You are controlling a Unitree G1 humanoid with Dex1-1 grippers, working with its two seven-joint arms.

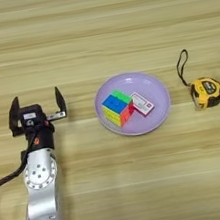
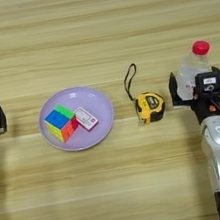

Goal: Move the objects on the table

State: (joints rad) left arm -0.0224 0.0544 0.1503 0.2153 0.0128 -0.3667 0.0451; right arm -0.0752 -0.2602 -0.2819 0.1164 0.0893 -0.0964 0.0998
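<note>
Bottle (image 2: 192, 68) upright — red cap up

Both eyes look steeply down on the table (image 1: 117, 19) from close overhead. They share the plate (image 2: 101, 108); only the right eye reaches the right gripper (image 2: 197, 87) fully.

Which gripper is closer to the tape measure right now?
Right. The right gripper sits just right of the tape measure, around the bottle; the left gripper is far left, beyond the plate.
</note>
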